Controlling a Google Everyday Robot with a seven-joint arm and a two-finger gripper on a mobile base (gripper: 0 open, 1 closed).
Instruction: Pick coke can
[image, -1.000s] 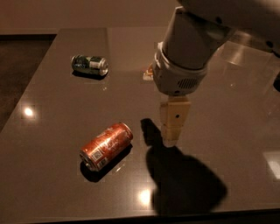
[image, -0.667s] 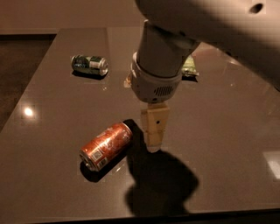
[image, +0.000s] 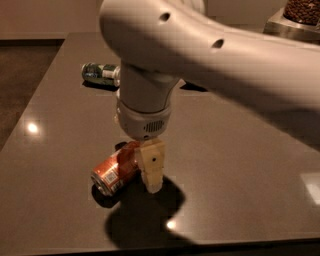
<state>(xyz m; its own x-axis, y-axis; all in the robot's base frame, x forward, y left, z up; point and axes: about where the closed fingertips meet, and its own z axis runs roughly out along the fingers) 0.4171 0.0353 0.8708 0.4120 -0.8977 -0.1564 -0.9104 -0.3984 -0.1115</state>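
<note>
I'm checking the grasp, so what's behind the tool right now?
The tool hangs low over the table. Behind it the coke can lies on its side, one silver end toward the camera. The tool covers its far end, so contact cannot be judged.

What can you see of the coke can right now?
The coke can is orange-red with white lettering and a silver end, metal by its look. It lies on its side on the dark table, with the silver end toward the camera. Its far end is hidden behind the hand, which hangs close beside it; contact cannot be told.
</note>
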